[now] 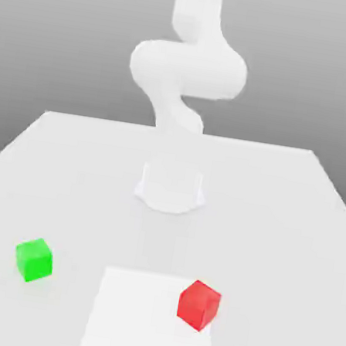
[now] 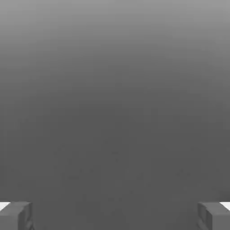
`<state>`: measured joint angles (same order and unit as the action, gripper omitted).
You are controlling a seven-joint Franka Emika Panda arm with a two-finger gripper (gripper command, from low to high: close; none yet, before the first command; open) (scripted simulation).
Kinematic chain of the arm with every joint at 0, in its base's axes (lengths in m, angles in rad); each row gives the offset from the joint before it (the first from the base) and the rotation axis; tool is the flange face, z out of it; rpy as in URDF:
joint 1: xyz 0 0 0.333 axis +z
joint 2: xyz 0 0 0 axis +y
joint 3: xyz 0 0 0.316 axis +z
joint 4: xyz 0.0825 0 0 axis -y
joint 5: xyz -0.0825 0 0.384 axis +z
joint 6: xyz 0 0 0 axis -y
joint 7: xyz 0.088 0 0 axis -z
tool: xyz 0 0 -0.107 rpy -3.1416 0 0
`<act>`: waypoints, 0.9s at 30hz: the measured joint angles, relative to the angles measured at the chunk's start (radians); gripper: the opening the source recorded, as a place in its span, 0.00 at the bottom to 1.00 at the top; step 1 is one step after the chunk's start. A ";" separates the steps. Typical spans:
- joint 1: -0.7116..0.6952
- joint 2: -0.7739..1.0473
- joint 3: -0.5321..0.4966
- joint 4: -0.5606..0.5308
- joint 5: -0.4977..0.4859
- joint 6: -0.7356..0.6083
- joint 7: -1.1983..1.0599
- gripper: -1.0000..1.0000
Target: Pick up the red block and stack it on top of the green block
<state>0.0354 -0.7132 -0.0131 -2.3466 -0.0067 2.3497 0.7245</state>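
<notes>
The red block (image 1: 199, 305) is a small glossy cube on the white table (image 1: 67, 168), near the front, at the exterior view's right. It rests on the right edge of a brighter white square patch (image 1: 138, 323). The green block (image 1: 34, 258), a cube of like size, sits apart from it at the exterior view's left. My arm (image 1: 188, 69) is folded up high above its base (image 1: 171, 187), far from both cubes. In the hand view my gripper (image 2: 115, 216) is open, its two grey fingertips (image 2: 15, 216) set wide apart with nothing between them, against plain grey background.
The round arm base stands at the table's middle, behind both cubes. The table's side edges slant outward toward the front, and its far edge (image 1: 179, 132) runs behind the base.
</notes>
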 joint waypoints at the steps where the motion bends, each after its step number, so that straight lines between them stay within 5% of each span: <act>1: 0.017 0.042 -0.007 -0.021 -0.003 0.023 -0.036 0.50; 19: 0.216 0.700 -0.051 -0.367 0.011 0.397 -0.650 0.50; 26: 0.194 0.953 -0.016 -0.363 0.041 0.600 -0.718 0.50; 27: 0.191 0.974 -0.013 -0.360 0.044 0.618 -0.720 0.00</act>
<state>0.2264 0.2610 -0.0256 -2.7065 0.0371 2.9675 0.0048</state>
